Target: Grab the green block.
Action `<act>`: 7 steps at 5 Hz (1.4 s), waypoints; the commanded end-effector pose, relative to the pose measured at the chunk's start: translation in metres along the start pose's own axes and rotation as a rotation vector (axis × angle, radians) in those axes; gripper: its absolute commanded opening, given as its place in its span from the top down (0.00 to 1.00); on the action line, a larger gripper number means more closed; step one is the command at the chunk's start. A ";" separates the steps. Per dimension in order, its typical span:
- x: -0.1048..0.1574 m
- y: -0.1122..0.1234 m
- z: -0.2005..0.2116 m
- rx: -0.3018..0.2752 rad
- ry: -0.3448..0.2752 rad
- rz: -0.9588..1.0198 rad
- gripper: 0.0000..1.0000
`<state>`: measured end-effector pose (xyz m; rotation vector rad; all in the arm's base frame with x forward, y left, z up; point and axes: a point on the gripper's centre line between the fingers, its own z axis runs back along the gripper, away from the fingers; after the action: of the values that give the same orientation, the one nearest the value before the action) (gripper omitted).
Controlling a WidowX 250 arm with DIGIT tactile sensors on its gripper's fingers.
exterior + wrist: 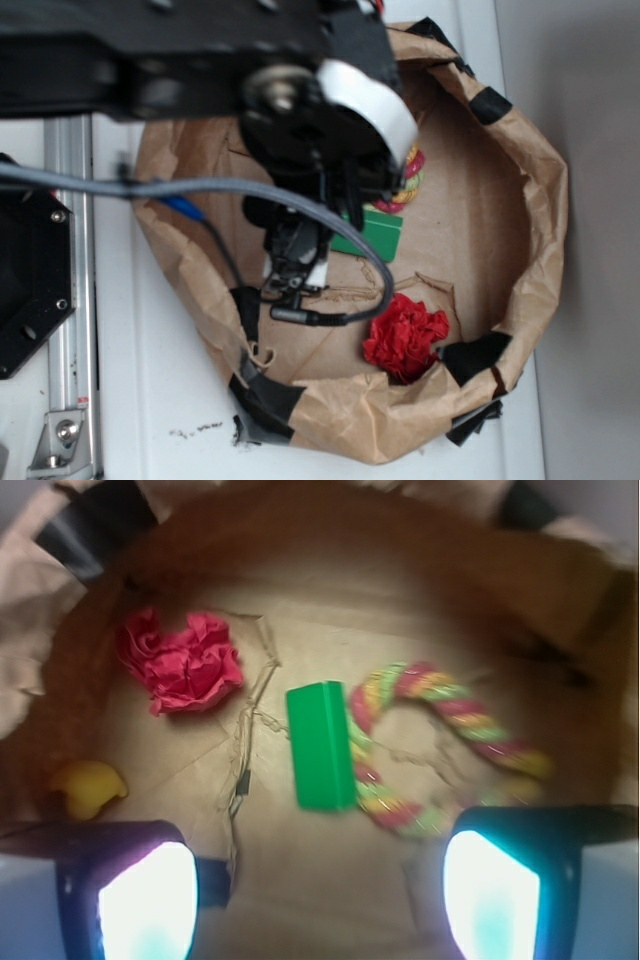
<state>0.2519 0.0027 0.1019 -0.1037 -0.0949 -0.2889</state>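
Wrist view: end effector (318, 890) released above green block (320, 745), which touches rope ring (440, 748)

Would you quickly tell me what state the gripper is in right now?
Gripper: open, holding nothing, above the green block.

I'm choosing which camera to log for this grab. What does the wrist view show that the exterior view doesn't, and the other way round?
Only the wrist view shows a yellow object by the bag wall, the whole green block touching the full rope ring, and the open gripper with its fingers wide apart.

Only the exterior view shows the arm and its grey cable.

Both show the red crumpled paper, block and ring inside the bag.
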 end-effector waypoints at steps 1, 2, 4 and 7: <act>0.008 0.000 -0.064 -0.042 -0.013 -0.108 0.00; 0.010 -0.003 -0.070 -0.020 0.004 -0.113 0.00; 0.017 -0.012 -0.052 -0.091 -0.102 -0.027 1.00; 0.022 -0.038 -0.044 -0.067 -0.105 -0.056 1.00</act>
<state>0.2645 -0.0339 0.0516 -0.1886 -0.1447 -0.3210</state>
